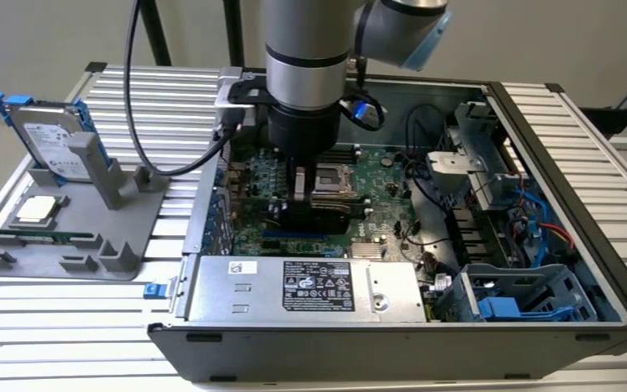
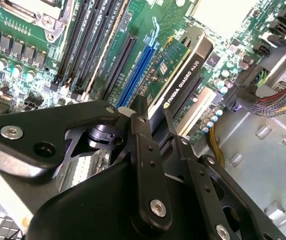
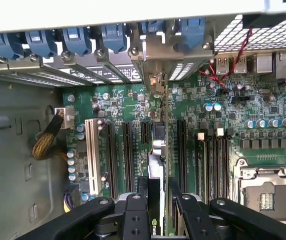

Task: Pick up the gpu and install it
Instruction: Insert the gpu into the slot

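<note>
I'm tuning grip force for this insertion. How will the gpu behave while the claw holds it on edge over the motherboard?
The gpu looks like a stiff flat card with a black cooler, so it probably won't flex. Held by its flat faces in the claw, it may pivot or slip if pushed off-axis. Its exposed green board looks fragile, so hard squeezing seems risky.

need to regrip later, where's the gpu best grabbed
By its top long edge, from straight above, as the claw has it now. The gpu stands on edge over the motherboard slots, so only that thin upper edge is free; pads go on the two flat faces.
</note>
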Tool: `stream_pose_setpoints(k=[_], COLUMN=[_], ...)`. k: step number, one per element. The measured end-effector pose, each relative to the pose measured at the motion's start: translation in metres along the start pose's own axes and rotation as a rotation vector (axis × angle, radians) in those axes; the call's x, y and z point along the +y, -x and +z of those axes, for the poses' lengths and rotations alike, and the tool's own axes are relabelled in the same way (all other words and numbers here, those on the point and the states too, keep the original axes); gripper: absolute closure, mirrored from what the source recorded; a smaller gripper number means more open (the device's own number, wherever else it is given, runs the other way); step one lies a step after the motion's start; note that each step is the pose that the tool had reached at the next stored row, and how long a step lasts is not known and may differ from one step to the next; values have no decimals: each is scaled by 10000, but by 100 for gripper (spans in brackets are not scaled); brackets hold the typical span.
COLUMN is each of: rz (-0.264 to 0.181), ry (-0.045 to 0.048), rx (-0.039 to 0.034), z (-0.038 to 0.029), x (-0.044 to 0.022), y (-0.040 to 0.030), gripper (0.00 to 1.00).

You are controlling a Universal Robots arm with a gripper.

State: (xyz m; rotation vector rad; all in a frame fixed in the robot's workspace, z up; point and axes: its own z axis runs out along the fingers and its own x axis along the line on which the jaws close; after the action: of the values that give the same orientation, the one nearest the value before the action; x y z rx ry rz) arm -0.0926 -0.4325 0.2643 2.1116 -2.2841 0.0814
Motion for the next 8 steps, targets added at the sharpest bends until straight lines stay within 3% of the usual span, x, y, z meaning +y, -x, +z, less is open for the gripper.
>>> stream_pose_setpoints(k=[8], rz=[0], ry=[0], rx=[0], z=[36], x=[24], y=[0], gripper=[100])
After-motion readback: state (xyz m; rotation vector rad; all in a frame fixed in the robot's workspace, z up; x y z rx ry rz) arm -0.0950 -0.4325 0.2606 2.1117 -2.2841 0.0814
